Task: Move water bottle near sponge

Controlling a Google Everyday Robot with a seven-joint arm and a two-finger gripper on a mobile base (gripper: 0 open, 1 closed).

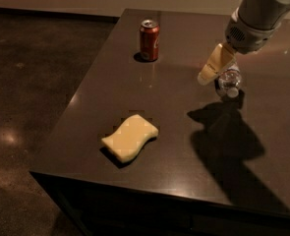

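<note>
The water bottle [229, 81], clear with a white cap, lies on its side at the right of the dark table [174, 146], cap toward the front. My gripper [209, 73] hangs down from the upper right, low over the table. Its tan tip is above and to the left of the bottle. I cannot tell whether it touches the bottle. The pale yellow wavy-edged sponge [130, 137] lies flat near the table's front left, well apart from the bottle.
A red soda can [149, 39] stands upright at the back left of the table. The arm's shadow [228, 136] falls on the table in front of the bottle. The table's left and front edges drop to a dark floor [31, 97].
</note>
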